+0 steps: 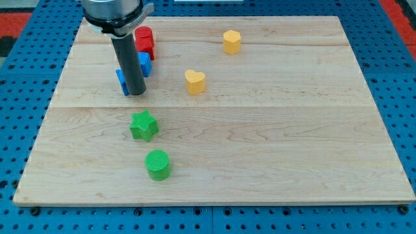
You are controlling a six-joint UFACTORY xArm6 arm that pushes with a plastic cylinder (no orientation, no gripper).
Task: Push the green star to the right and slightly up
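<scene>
The green star (143, 125) lies on the wooden board (273, 149), left of centre. My tip (135, 93) stands just above it toward the view's top and slightly to the left, a short gap away and not touching it. The rod rises from there to the view's top edge. A green cylinder (158, 164) sits below the star, toward the view's bottom.
A blue block (141, 67), partly hidden behind the rod, touches or nearly touches it. A red block (144, 40) sits above that. A yellow heart (194, 81) lies right of the rod. A yellow hexagonal block (231, 41) is near the top centre.
</scene>
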